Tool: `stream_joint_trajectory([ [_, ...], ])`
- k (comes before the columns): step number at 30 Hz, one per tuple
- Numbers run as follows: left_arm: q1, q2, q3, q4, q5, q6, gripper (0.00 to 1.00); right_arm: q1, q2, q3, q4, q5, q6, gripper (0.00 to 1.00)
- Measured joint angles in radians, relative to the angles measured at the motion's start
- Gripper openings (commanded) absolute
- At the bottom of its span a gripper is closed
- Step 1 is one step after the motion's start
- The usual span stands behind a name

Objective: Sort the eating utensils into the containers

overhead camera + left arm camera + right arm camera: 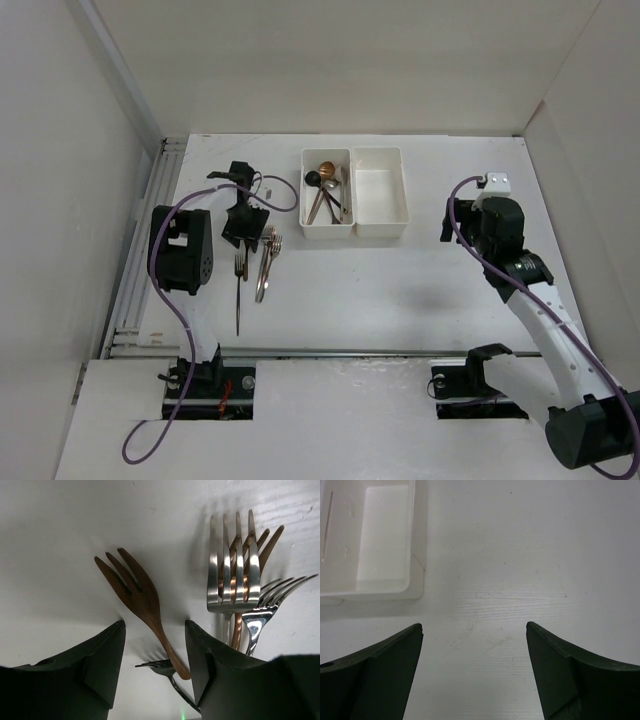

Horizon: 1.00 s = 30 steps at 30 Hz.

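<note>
left gripper (155, 630): half-open astride brown fork (137, 592) handle | right gripper (474, 630): wide, empty | tip: centre handle, close without snagging silver forks (235, 570)

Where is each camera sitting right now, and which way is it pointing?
Top external: above and behind the robot, looking down on the table; both the left arm and right arm show.
Left wrist: low over the forks, facing down at them; left jaws, apart, flank a copper fork.
Right wrist: looking down at bare table beside the empty bin; right jaws wide apart.
Shared: top and left wrist both see the forks; top and right wrist both see the empty bin.
</note>
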Motion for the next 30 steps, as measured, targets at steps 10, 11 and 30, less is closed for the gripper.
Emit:
stream_joint_trajectory([
  [10, 0.011, 0.037, 0.048, -0.053, 0.041, -0.028, 0.00, 0.000, 0.000, 0.000, 0.000, 0.000, 0.000, 0.89],
  [11, 0.017, 0.049, 0.070, -0.055, 0.059, -0.035, 0.00, 0.000, 0.000, 0.002, 0.000, 0.000, 0.000, 0.89],
  [30, -0.239, -0.085, 0.579, 0.360, 0.369, -0.346, 0.00, 0.136, 0.181, 0.128, 0.056, -0.135, -0.046, 0.93],
])
